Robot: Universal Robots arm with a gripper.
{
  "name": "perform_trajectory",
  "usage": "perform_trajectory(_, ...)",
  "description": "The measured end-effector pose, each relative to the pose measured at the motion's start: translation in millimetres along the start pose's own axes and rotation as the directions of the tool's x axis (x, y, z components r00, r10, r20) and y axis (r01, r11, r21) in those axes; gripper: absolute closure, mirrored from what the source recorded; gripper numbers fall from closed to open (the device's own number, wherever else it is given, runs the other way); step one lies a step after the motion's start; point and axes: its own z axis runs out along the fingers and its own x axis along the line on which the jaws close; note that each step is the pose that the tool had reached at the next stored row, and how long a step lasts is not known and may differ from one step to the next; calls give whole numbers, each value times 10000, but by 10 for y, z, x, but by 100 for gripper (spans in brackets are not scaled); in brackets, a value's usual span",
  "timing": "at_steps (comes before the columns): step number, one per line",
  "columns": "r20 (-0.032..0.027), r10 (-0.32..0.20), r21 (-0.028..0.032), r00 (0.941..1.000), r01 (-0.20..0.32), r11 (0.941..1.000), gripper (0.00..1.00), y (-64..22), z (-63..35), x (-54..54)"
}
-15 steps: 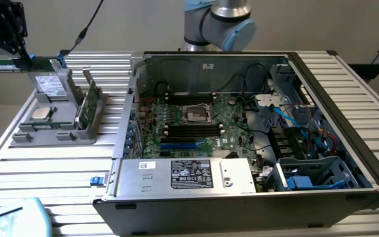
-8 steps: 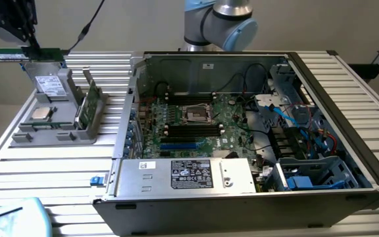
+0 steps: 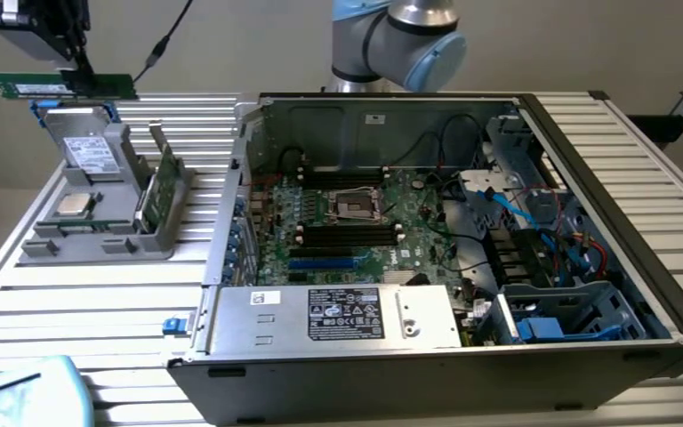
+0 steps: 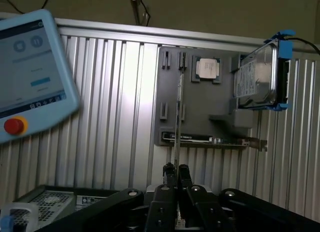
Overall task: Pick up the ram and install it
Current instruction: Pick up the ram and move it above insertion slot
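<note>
The ram (image 3: 33, 86) is a long green stick held level in the air at the exterior view's upper left, above the grey holder tray (image 3: 92, 242). My gripper (image 3: 77, 80) is shut on its right part. In the wrist view the ram (image 4: 178, 117) shows edge-on as a thin line running out from between my black fingers (image 4: 184, 173), with the gripper (image 4: 176, 168) shut on it. The open computer case (image 3: 555, 116) lies to the exterior view's right, and its motherboard's black memory slots (image 3: 344, 234) are uncovered.
The holder tray (image 4: 200, 106) carries a silver processor chip (image 4: 206, 68), a grey drive (image 4: 257, 79) in blue brackets and a green card (image 3: 164, 182) standing on edge. A teach pendant (image 4: 30, 76) lies on the slatted table (image 3: 92, 302). Cables and a power supply (image 3: 341, 316) crowd the case.
</note>
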Motion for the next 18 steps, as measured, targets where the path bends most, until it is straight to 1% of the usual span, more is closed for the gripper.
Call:
perform_trajectory(7,3,-6,-69,10000,6,10000,86,-291,-113,17)
perform_trajectory(18,-7,-152,-90,9999,152,9998,86,-721,-209,44)
